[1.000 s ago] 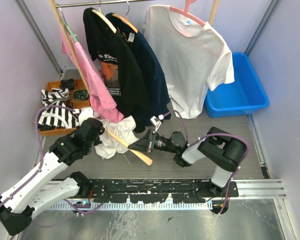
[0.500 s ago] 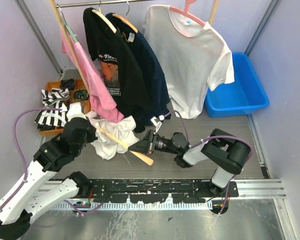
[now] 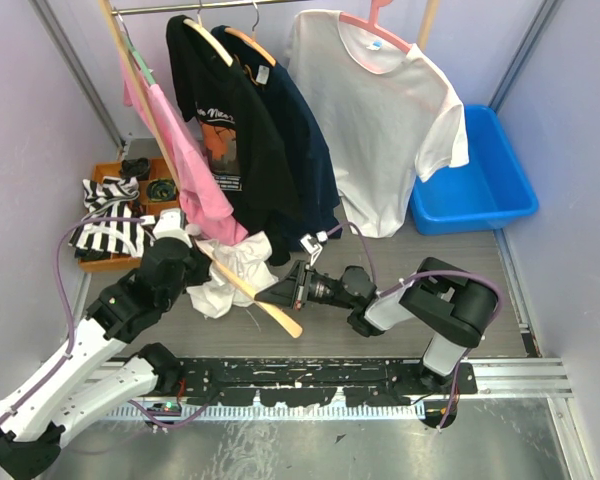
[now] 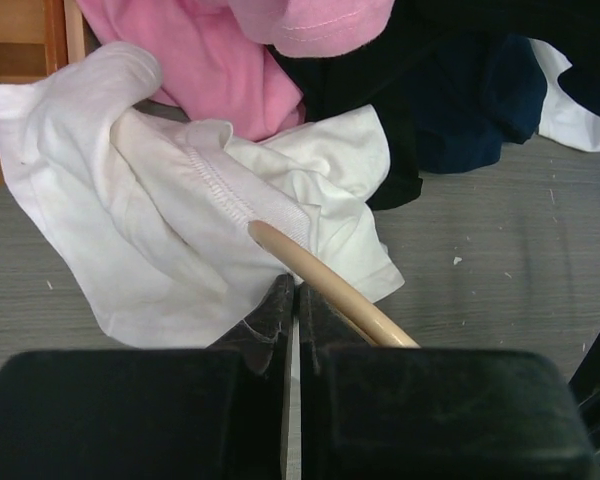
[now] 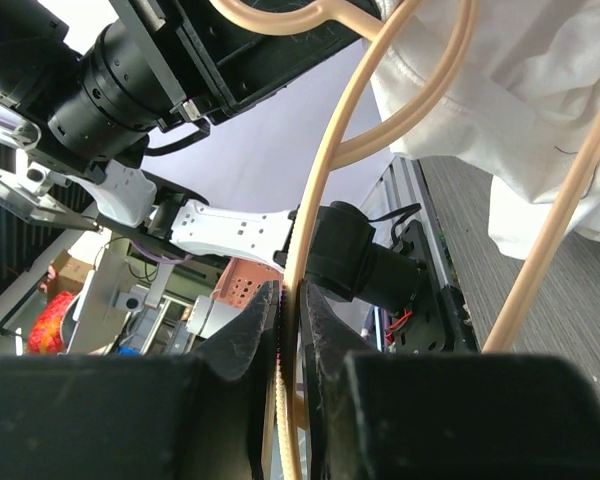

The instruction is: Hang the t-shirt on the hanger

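The t-shirt lies on the table left of centre, just near of the hung shirts. The hanger runs from inside it out to the near right. A tray sits to its left, and a bin stands at the far right.

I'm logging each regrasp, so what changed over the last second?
The left gripper shut at the hem of the crumpled plain white t-shirt while its arm drew leftward, then moved back to the right, and the shirt bunched slightly left; whether cloth is pinched is unclear. The right gripper kept gripping the light wooden hanger; the hung clothes stayed put.
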You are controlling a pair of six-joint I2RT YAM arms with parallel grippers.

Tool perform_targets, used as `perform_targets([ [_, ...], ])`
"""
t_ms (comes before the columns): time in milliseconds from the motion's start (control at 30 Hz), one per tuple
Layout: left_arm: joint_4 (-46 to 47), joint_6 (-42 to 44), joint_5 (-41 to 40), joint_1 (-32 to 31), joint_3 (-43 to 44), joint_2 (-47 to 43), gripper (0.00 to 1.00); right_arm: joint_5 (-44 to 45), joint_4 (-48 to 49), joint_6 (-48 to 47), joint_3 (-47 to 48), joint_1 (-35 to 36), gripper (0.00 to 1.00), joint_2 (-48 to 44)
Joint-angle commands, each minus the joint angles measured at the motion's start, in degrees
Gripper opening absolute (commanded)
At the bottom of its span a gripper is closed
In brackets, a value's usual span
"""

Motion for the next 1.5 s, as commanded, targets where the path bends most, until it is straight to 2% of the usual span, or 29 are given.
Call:
perform_targets([
  [0,6.14,0.73,2.62,-0.11,-2.20,-0.87,0.14,0.06,10.98,-0.33,2.94,0.94,0.01,0.23],
  [167,6.47,1.19,3.28,-0.09,-3.56,-3.23,0.31,0.00,10.99,-0.24,3.39,1.05,0.01,0.71],
  [267,5.63,1.77,3.46,-0.10,-3.78,-4.67,0.36,-0.11,11.00,-0.16,3.73,1.09,0.01,1.22],
  [500,6.74,2.55,3.17,-0.09,-4.91,-7.13,0.38,-0.31,10.98,-0.07,4.29,1.02,0.01,2.05],
  [833,10.39,4.68,1.09,-0.08,-5.06,-3.97,0.44,-0.89,10.95,0.03,5.47,1.53,0.01,3.00],
  [1467,11.83,6.03,-1.42,-0.12,-4.61,-5.10,0.43,-2.35,10.95,0.20,7.11,1.96,0.01,4.32],
])
